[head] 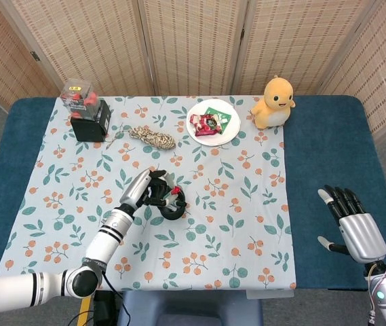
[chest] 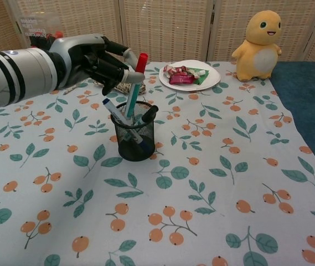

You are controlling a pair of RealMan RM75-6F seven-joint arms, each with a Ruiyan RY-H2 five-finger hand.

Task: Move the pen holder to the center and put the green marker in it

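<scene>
The left hand pinches the green marker by its upper barrel, red cap up, its lower end inside the black wire-mesh pen holder near the middle of the desk, among other pens. A coiled rope, a black box and a white plate of wrappers lie toward the far edge, a yellow plush toy beyond. The right hand hangs with fingers spread and empty by the right edge. "Americano" and "Espresso" are legible on the clear box at the far left
</scene>
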